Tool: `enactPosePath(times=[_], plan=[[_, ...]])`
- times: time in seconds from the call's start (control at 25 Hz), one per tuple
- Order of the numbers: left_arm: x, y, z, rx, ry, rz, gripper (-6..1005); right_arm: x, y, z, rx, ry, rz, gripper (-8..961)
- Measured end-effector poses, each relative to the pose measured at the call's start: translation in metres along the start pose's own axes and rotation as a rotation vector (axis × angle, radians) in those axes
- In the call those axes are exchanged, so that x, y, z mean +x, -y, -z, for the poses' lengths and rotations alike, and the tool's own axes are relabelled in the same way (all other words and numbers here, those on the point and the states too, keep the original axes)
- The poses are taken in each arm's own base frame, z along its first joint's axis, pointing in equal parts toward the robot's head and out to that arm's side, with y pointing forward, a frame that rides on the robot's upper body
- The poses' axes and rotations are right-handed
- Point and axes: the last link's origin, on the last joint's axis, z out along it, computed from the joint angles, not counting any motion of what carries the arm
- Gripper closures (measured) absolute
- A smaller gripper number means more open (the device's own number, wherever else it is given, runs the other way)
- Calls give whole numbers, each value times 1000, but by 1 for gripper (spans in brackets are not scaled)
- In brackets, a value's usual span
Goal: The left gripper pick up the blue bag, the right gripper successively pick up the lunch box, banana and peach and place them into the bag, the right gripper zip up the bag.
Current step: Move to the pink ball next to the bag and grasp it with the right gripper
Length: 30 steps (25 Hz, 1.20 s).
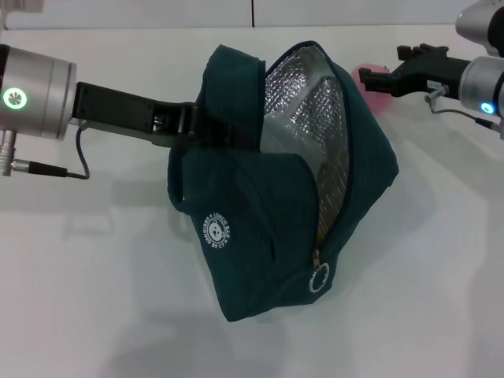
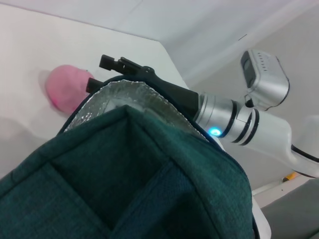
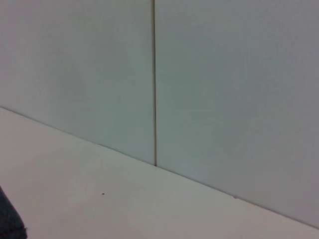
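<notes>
Upper right: peach (image 1: 376, 85) on counter (image 1: 94, 276), half hidden behind blue bag (image 1: 291, 189). I see left gripper (image 1: 189, 122) clenched on bag; right gripper (image 1: 394, 75) beside peach, open.

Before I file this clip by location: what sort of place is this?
Probably a lab or test bench, not a home. A bare white table stands against plain white wall panels; on it, only the blue bag in the left gripper and the peach by the right gripper.

A white table (image 1: 94, 276) carries the scene. The peach (image 1: 376, 85) sits on it toward 1 o'clock, partly hidden behind the bag (image 1: 260, 260), whose shadow falls on the tabletop toward 6 o'clock
</notes>
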Motion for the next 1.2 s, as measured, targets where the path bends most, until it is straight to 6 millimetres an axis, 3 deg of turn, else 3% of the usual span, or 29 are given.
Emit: enactPosePath(times=[0.44,1.08,1.2], plan=[[4,0,-2,3,-11,-2,944,-4,-8,-11,13,-43,29,138],[4,2,-2,9,-11,2,944,3,-10,-11,16,-66,27,183],[4,2,-2,9,-12,2,944,4,-9,-11,17,-68,28,288]])
